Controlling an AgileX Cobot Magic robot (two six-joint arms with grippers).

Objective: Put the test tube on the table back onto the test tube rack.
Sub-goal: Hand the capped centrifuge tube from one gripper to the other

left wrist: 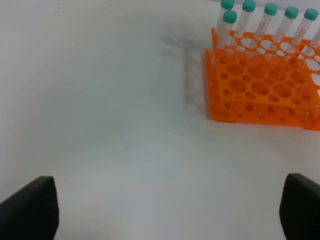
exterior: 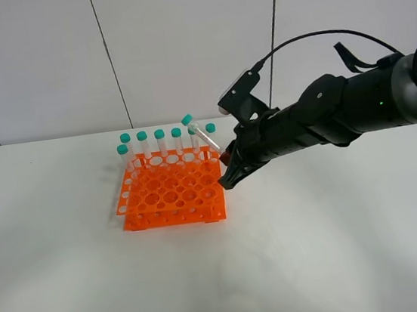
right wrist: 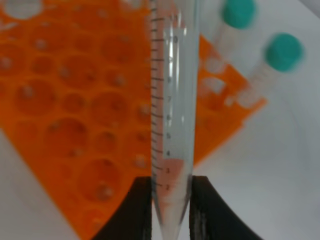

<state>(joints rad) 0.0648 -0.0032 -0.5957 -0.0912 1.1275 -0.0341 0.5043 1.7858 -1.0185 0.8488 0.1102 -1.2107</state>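
Leaning over the right rear corner of the test tube rack [exterior: 171, 195], the test tube [exterior: 205, 138] is up off the table [exterior: 319, 249]. Its long axis is tilted, with the teal cap high and toward the rack's back row and the conical tip low at that corner. The right gripper [exterior: 224, 161] is closed on the tube's lower end, its fingers [right wrist: 135, 212] pinching just above the tip. Other capped tubes [exterior: 160, 143] stand upright along the rack's back edge. The left gripper [left wrist: 165, 215] is spread wide with nothing in it, over the table apart from the rack.
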